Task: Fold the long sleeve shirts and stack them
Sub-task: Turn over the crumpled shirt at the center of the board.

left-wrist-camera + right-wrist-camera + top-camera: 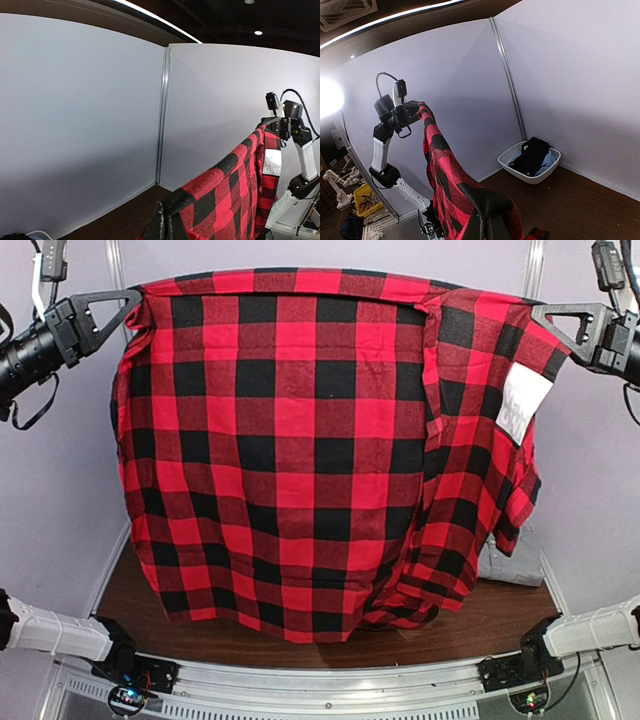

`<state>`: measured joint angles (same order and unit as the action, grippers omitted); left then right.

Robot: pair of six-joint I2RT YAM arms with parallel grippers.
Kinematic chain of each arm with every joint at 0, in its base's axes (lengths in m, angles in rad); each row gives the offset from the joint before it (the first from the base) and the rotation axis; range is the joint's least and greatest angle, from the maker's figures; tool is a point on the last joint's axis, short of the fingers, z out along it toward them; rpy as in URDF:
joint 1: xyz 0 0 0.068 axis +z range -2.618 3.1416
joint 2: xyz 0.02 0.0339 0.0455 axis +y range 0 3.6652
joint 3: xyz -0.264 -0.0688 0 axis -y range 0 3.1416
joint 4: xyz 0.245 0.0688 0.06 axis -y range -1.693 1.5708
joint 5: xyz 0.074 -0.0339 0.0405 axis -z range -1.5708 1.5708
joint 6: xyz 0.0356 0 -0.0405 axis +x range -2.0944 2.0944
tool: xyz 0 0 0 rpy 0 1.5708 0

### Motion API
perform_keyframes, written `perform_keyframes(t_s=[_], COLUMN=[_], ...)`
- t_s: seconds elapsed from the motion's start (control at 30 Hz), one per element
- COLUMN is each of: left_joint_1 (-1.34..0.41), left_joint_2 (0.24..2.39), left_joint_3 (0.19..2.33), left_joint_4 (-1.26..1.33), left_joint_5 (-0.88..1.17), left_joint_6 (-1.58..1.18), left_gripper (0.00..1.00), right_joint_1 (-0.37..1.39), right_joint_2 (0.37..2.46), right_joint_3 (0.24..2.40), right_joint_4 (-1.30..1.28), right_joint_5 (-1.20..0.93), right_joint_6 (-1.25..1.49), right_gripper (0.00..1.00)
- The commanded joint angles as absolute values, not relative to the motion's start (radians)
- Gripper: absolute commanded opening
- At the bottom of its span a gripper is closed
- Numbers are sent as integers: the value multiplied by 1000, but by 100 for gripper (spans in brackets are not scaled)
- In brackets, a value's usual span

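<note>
both arms are up high with the red-and-black check flannel shirt (300,440) stretched out between them like a banner. the left gripper (136,300) is pressed together on the shirt's top left corner and the right gripper (538,313) is pinched down on the top right corner, so the top edge runs nearly straight from one to the other, bowing up a little in between.

the flannel hangs in the air over the dark wooden surface (130,610) and its bottom hem comes down toward the near edge. can't tell if it actually touches the wood. the right side of the shirt is bunched and folded over itself, and there's a white label (522,405) with grey lettering hanging out just below the right gripper.

the plain grey shirt (512,558) lies crumpled at the right edge of the surface, mostly hidden behind the flannel.

from the left wrist cam you see that gripper's closed fingers (161,225) with check fabric clamped between them. same story on the right wrist cam (487,220).

the right wrist view also catches a white plastic tub (506,159) down by the wall corner, with dark and light-blue clothes (532,152) piled in it.
</note>
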<state>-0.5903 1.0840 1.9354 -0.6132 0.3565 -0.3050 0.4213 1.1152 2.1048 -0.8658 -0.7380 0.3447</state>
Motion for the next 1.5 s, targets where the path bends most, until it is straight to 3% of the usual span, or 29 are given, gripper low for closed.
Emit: perform_keyframes(t_s=[0.0,0.3,0.5,0.77,1.0,1.27,1.47], left_joint_1=[-572,-572,-572,-572,-572,-572,-572], left_joint_2=[1117,1257,1300,1072,942,974,1091], left_joint_3=[1977,2045,2142,1965,1912,1949,1943], left_joint_4=[-607,-676,-698,-574,-513,-521,-603], left_joint_5=[48,-118,76,307,392,314,22], left_joint_6=[-275,-232,-271,-355,-407,-366,-290], left_gripper=[0,0,0,0,0,0,0], right_joint_1=[414,414,414,414,414,414,414], right_joint_2=[1132,1222,1271,1123,1017,1044,1136], right_joint_3=[2134,2138,2210,2137,2105,2112,2098], right_joint_4=[-879,-907,-886,-759,-615,-656,-799], right_joint_5=[-544,-387,-546,-783,-886,-817,-622], right_joint_6=[320,328,370,513,643,588,464], right_gripper=[0,0,0,0,0,0,0])
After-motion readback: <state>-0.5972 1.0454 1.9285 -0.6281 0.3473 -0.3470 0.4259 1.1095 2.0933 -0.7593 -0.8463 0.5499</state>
